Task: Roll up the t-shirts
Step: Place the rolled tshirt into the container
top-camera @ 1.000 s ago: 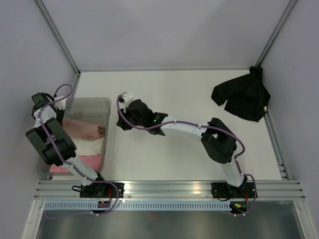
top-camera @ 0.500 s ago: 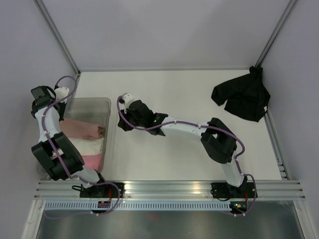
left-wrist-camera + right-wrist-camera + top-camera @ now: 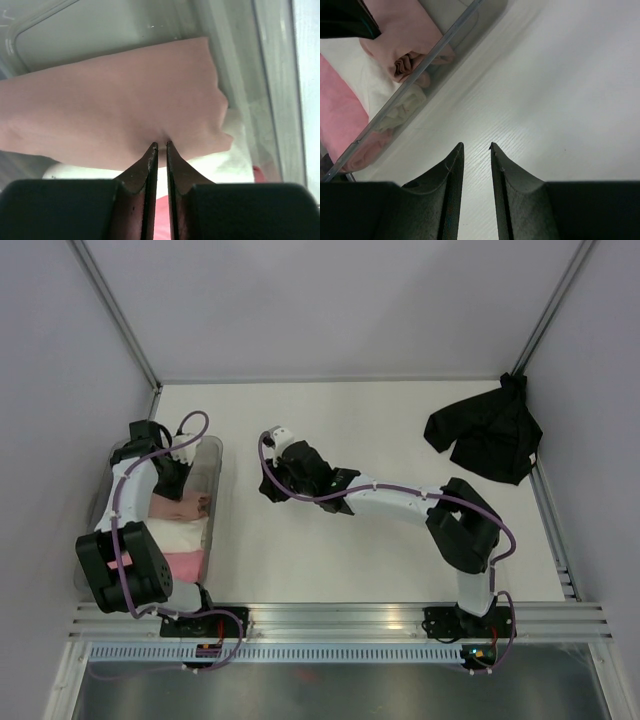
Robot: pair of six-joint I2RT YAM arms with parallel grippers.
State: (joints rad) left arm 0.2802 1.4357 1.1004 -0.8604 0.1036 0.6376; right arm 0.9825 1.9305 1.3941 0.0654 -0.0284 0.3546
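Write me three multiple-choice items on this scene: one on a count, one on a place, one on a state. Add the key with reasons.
1. How many rolled shirts lie in the bin?
A. one
B. three
C. five

2. Where does the black t-shirt lie?
A. in the bin
B. draped over the right arm
C. at the far right corner of the table

3. How does the right gripper stand?
A. open, nothing between its fingers
B. shut on the black t-shirt
C. shut on the bin's rim

Key:
1 B: the top view shows a salmon-pink roll, a cream roll and a bright-pink roll side by side.
2 C: it lies crumpled and unrolled there, apart from both arms.
3 A: the right wrist view shows a gap between the fingers, with only bare table behind it.
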